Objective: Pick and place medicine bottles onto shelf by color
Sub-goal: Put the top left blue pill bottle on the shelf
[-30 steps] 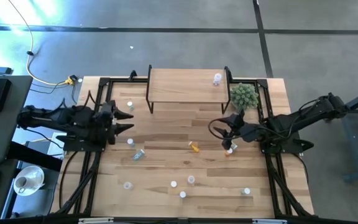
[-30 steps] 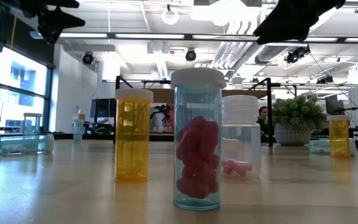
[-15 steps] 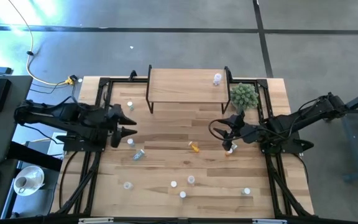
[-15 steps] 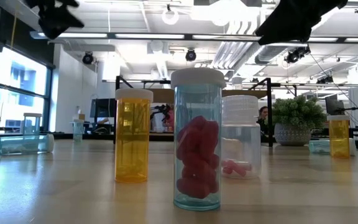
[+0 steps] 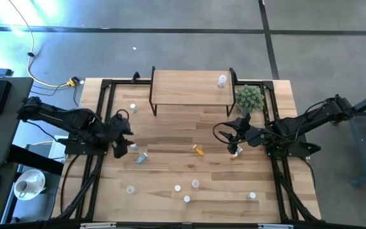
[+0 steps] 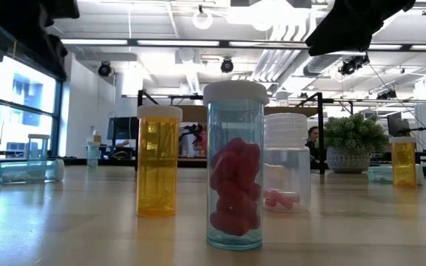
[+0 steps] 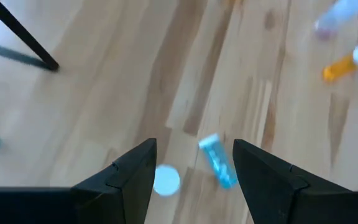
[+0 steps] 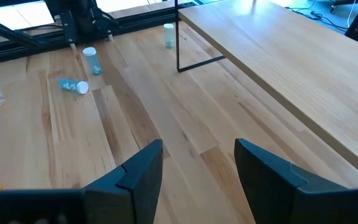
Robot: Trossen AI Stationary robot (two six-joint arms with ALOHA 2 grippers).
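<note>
left gripper [image 5: 128, 132]: fingers spread wide, above an upright blue bottle [image 7: 166, 180] and a tipped blue bottle [image 7: 217, 160]
right gripper [image 5: 236, 147]: wide apart, holding nothing, beside the orange bottle [image 5: 198, 151]
shelf [image 5: 189, 88]: one bottle on it

Bright, even overhead light; ceiling strip lights [image 6: 198, 43] visible in low view, plus daylight from window [image 6: 17, 111] at room's side. High view: strong bluish glare at the picture's upper corner on floor [image 5: 5, 19]; soft short shadows under shelf [image 5: 189, 89]. Left wrist view blurred by motion, bottles [image 7: 216, 160] smeared. Low view: near bottle [image 6: 234, 166] sharp, background soft. Right wrist view clear.
</note>
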